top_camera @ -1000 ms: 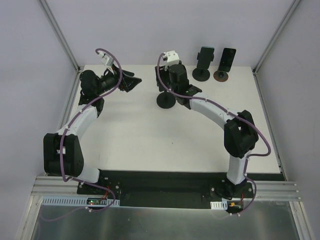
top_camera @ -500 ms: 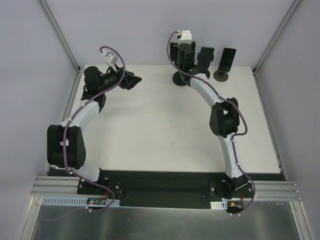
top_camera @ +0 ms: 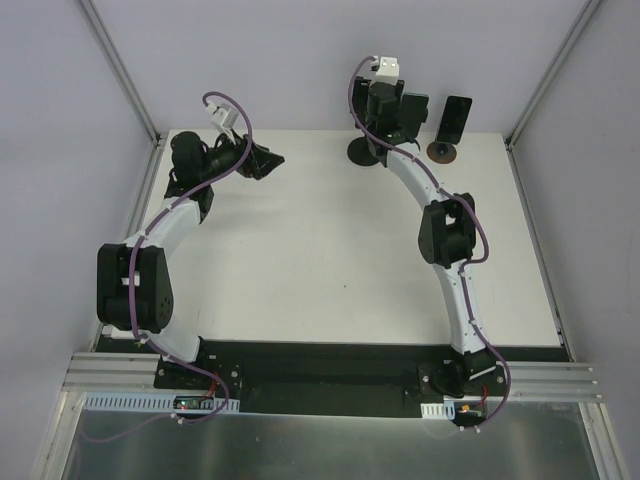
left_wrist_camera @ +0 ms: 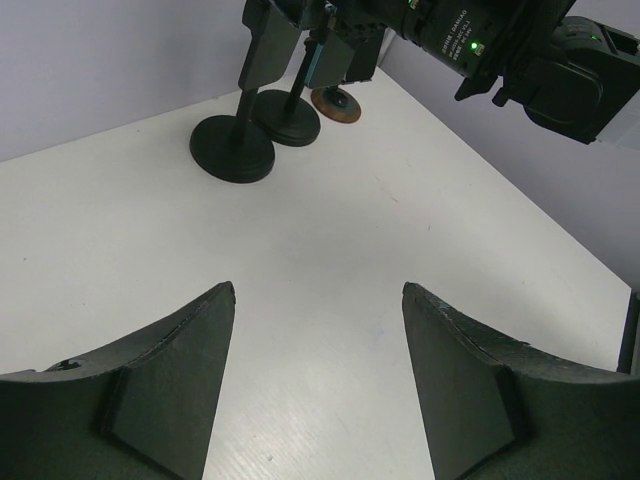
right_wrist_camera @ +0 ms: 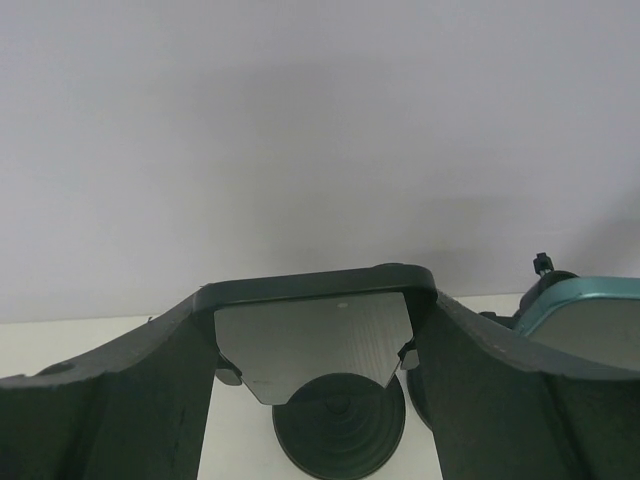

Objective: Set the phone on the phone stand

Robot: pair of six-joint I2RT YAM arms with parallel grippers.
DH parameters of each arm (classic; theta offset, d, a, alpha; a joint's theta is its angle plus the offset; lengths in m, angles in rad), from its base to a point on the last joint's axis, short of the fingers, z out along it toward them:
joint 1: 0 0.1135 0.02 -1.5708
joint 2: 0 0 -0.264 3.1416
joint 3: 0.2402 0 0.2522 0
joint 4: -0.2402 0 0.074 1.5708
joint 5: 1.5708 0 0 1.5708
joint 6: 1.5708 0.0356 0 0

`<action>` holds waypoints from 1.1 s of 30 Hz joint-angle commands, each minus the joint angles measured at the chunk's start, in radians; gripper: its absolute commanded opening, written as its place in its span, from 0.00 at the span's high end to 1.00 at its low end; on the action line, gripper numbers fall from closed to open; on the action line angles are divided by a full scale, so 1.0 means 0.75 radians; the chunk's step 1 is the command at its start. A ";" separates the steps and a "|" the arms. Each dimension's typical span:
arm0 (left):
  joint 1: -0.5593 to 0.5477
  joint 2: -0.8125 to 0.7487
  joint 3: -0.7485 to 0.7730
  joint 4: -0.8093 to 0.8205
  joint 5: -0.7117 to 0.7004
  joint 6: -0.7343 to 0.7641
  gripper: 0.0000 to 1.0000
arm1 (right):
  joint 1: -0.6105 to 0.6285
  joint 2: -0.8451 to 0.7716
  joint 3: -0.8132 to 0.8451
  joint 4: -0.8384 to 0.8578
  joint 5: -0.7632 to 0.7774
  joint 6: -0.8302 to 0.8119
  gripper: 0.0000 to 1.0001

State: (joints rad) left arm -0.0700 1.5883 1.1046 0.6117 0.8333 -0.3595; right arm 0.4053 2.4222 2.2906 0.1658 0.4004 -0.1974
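My right gripper is shut on a dark phone, held by its two long edges. The phone sits in the side clips of a black phone stand, whose round base shows directly below it. In the top view the right gripper is at the table's back edge over that base, and it hides the phone. The left wrist view shows the same stand with its base on the table. My left gripper is open and empty, hovering at the back left.
A second black stand holding a teal-cased phone is just right of my right gripper. Further right, a dark phone leans on a brown round base. The back wall is close behind the stands.
My right arm has swung from mid-table to the back edge, and the phone and its stand went with it, ending beside the other stands. The left arm barely shifted.
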 commanded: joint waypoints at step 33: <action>0.005 -0.340 -0.061 0.058 0.020 -0.253 0.34 | 0.151 -1.049 -0.775 -0.542 0.196 0.005 0.04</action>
State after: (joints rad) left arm -0.0700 1.4609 1.0985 0.6224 0.8528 -0.4690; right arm 0.5217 1.8973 1.9076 -0.1490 0.4889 -0.2523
